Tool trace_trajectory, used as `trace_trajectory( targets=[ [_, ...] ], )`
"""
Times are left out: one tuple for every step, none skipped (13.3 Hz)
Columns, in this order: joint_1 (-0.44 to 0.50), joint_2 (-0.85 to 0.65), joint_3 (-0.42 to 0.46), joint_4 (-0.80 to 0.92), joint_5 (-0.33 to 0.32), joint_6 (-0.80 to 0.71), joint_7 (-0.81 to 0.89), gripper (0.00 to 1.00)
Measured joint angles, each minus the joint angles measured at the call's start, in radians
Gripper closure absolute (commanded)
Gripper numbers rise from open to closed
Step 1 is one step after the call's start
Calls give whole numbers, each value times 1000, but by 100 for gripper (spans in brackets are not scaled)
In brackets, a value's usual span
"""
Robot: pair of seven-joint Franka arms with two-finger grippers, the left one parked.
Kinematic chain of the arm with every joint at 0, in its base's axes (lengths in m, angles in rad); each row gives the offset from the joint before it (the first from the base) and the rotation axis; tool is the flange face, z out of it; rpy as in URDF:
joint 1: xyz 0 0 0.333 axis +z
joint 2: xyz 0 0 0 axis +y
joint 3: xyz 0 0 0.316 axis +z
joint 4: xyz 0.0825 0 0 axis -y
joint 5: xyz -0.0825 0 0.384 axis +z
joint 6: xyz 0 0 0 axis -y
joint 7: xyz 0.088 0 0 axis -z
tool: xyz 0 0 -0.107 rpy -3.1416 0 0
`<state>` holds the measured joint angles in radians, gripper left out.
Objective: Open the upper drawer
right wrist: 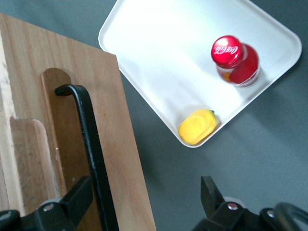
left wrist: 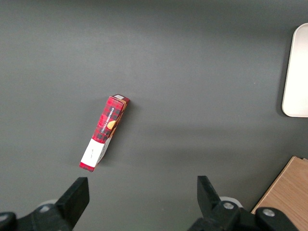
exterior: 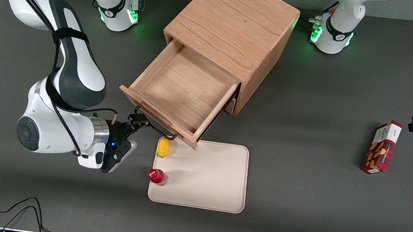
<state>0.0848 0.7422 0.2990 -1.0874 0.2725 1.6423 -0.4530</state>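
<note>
Oak upper drawer [exterior: 184, 89] stands pulled out of the cabinet [exterior: 233, 31]; the gripper [exterior: 138, 121] sits at its handle [right wrist: 89, 144], fingers spread wide, holding nothing.

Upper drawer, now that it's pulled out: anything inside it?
The light oak upper drawer shows only a bare wooden floor; its innermost end under the cabinet top is covered. The gripper sits at its black wire handle, jaws open.

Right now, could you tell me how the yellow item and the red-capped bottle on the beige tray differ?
The small yellow lemon-shaped item lies flat and low; the red-capped bottle stands upright and taller. The yellow item sits at the tray corner close under the pulled-out light oak upper drawer; the bottle is nearer the front camera. Both rest on the beige tray, along the edge nearest the pincer, open around the drawer handle.
</note>
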Motion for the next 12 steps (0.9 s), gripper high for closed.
trace_trajectory(
  targets=[
    [0,0,0,18,0,-1,-1,0],
    [1,-2,0,40,0,-3,-1,0],
    [1,-9,0,64,0,-11,-2,0],
    [0,-27,-1,87,-1,-32,-2,0],
    [-3,-60,-7,103,-5,-71,-1,0],
    [-5,-103,-31,112,-16,-123,-1,0],
    [-8,-151,-57,115,-46,-183,-1,0],
    [-14,-199,-69,117,-90,-244,-1,0],
    [-17,-248,-71,118,-127,-301,4,0],
    [-16,-298,-75,116,-149,-359,27,0],
    [-16,-350,-79,108,-160,-403,78,0],
    [-16,-404,-85,94,-164,-442,151,0]
  ],
)
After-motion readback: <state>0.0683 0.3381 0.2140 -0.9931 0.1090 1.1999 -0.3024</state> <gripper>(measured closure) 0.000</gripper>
